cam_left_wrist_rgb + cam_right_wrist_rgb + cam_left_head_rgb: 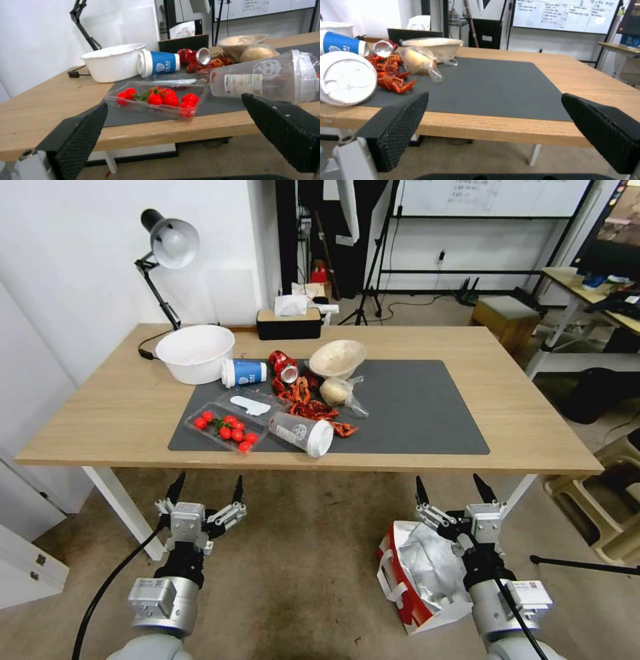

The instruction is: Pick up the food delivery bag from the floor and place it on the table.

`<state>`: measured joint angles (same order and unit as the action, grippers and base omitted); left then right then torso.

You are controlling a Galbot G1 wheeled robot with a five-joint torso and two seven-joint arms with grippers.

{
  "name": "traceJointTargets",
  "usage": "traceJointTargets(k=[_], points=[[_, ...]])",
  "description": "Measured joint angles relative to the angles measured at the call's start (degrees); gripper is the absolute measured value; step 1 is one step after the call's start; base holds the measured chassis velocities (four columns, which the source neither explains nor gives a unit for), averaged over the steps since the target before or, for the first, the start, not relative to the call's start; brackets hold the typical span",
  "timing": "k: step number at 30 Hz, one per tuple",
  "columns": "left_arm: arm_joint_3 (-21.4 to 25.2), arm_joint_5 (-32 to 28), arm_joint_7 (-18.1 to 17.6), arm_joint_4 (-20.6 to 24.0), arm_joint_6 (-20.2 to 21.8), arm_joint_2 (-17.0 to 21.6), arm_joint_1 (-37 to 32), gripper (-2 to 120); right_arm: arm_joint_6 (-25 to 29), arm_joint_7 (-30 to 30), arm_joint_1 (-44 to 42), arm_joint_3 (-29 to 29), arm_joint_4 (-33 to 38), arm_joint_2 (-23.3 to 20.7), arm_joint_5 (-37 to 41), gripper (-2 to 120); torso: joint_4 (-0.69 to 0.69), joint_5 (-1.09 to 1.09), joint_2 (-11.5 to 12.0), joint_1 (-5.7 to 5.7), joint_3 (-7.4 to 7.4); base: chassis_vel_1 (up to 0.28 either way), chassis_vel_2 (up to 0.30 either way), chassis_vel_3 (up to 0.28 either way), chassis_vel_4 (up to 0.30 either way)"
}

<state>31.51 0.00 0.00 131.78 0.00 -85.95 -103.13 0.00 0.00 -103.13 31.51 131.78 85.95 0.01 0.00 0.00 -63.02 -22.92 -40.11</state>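
White paper food delivery bag with red sides, foil lining [413, 573] slumped on brownish carpet floor [300, 573], under right gripper [457, 492], jaws wide, empty. Left gripper [205, 493] wide, idle. Risk: limp handles slip; light-wood table [107, 413] cluttered on left of grey mat [413, 410].

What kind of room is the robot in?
Probably an office or lab workroom: a whiteboard covered in writing on the far wall, a desk lamp on the wooden table, and another desk nearby.
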Motion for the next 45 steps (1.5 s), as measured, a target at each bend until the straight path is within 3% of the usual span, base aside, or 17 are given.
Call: traceJointTargets(k=[38, 41, 44, 45], points=[[0.0, -0.5, -0.4, 0.1, 0.4, 0.2, 0.0, 100, -0.4, -0.1, 0.0, 0.1, 0.1, -0.2, 0.2, 100, 0.0, 0.0, 0.0, 0.0, 0.0, 0.0, 0.0, 0.0, 0.0], [-0.2, -2.1, -1.7, 0.7, 1.8, 1.0, 0.0, 100, -2.0, -0.4, -0.2, 0.4, 0.7, -0.7, 1.1, 100, 0.0, 0.0, 0.0, 0.0, 0.0, 0.0, 0.0, 0.0, 0.0], [-1.0, -10.2, -8.8, 4.1, 8.9, 5.0, -0.3, 100, -4.7, -1.0, -0.5, 1.1, 1.8, -1.7, 2.5, 100, 0.0, 0.0, 0.0, 0.0, 0.0, 0.0, 0.0, 0.0, 0.0], [-1.0, -10.2, -8.8, 4.1, 8.9, 5.0, -0.3, 100, -4.7, -1.0, -0.5, 1.1, 1.8, -1.7, 2.5, 100, 0.0, 0.0, 0.0, 0.0, 0.0, 0.0, 0.0, 0.0, 0.0]])
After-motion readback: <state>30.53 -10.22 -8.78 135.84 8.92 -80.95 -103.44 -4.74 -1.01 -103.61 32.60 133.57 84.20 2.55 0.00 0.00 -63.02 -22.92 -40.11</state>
